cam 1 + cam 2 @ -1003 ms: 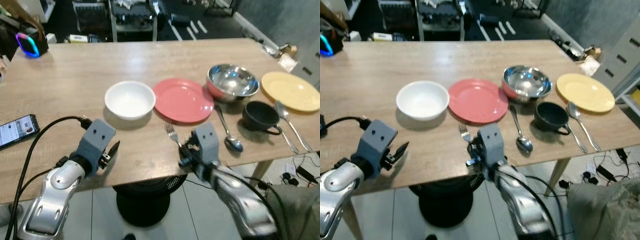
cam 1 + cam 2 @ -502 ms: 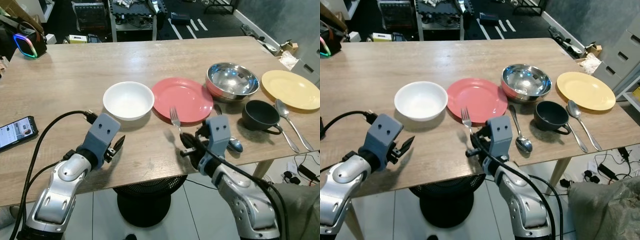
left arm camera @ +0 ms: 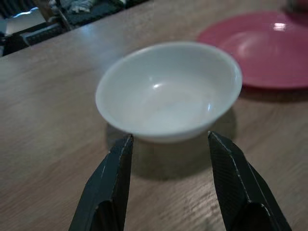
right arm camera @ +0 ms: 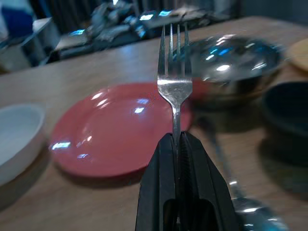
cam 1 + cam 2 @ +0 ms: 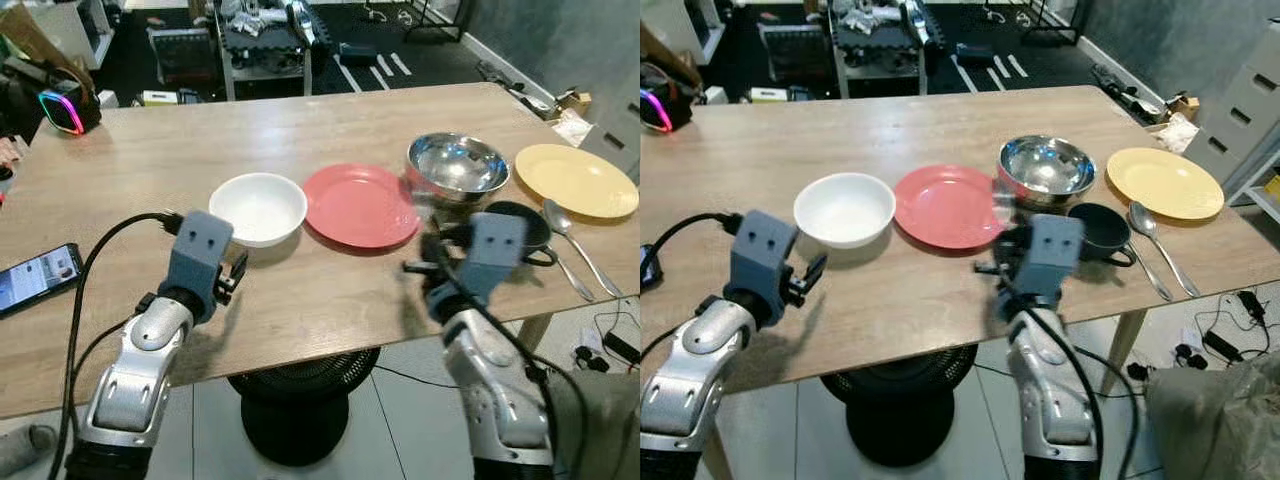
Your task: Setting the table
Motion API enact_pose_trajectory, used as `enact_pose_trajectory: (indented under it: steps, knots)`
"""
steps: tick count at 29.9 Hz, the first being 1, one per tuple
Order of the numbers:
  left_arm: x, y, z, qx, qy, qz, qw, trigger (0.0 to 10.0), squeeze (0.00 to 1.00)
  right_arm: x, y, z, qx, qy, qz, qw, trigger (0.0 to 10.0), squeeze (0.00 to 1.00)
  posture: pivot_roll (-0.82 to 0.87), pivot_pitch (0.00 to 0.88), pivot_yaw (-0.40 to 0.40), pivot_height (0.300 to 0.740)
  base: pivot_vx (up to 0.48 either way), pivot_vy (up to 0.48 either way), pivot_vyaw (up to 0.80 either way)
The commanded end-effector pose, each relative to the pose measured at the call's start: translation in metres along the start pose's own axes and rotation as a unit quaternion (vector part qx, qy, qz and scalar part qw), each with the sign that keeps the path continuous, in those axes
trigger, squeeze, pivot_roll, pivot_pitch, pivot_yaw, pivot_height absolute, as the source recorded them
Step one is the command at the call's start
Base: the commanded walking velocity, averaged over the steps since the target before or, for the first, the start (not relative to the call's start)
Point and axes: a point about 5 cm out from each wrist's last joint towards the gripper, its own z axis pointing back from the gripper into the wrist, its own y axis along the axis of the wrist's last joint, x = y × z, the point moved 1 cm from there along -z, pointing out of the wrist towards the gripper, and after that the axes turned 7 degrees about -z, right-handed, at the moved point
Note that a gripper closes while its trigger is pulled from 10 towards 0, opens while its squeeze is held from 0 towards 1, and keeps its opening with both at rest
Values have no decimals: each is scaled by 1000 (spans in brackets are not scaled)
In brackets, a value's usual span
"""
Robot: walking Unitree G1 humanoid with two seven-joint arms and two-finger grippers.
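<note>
Silver four-tined fork [image 4: 174, 91], upright

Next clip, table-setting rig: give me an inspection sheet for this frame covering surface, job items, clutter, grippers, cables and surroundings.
Surface: light wooden table.
Job's things: white ceramic bowl, round red plate, shiny steel bowl, black mug, yellow plate, silver spoon, metal fork.
Clutter: smartphone, glowing speaker.
Grippers: left gripper open before the bowl; right gripper clamps the fork.
Cables: black cable on left arm.
Surroundings: dark cluttered shelving.
</note>
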Motion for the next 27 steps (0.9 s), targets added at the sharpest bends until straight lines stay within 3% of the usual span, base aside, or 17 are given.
enact_pose_trajectory:
  steps: [1,9,27]
  knots:
    - [1,-2,-2,-2,12,13,1000,10000,0,8,1,0,14,-27,0,1000,10000,0,-12,16,59,740,0,0,0]
    - [6,-1,-7,4,24,16,1000,10000,0,22,-1,2,37,-55,21,998,10000,0,-26,0,70,740,0,0,0]
    - [15,3,-13,16,35,52,998,10000,0,29,-11,1,35,-66,32,997,10000,0,-44,0,81,740,0,0,0]
